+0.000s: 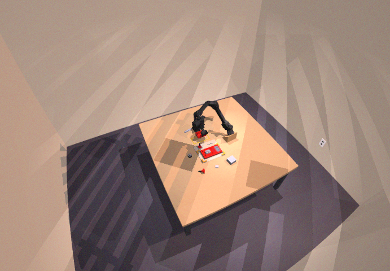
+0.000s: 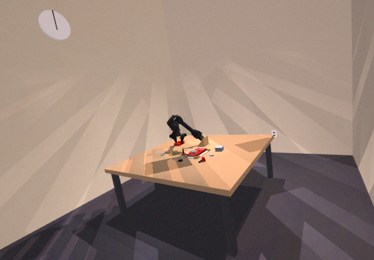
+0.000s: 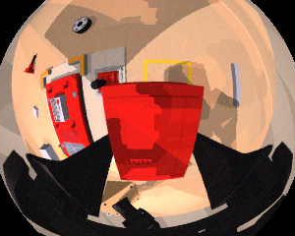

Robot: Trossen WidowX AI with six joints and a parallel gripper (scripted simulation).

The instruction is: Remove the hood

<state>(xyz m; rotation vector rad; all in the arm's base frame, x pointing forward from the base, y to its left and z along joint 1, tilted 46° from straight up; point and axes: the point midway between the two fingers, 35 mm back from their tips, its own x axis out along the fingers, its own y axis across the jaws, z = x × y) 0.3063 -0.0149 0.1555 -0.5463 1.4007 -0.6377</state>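
Beside toy car (image 3: pixel 68 113): gripper-held hood (image 3: pixel 154 128)

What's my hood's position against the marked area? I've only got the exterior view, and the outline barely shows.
Observer: In the wrist view the hand is shut on the red hood, and the yellow-outlined marked area shows just past the hood's far edge.
Operator: Am I above it?
Observer: In the top view the hood overlaps the outline's upper edge and seems off-centre. I can't judge its height.
Operator: Anything close to the outline?
Observer: In the wrist view a grey bar lies to the right of the outline, outside it. The car body lies to the left, apart from the hood.
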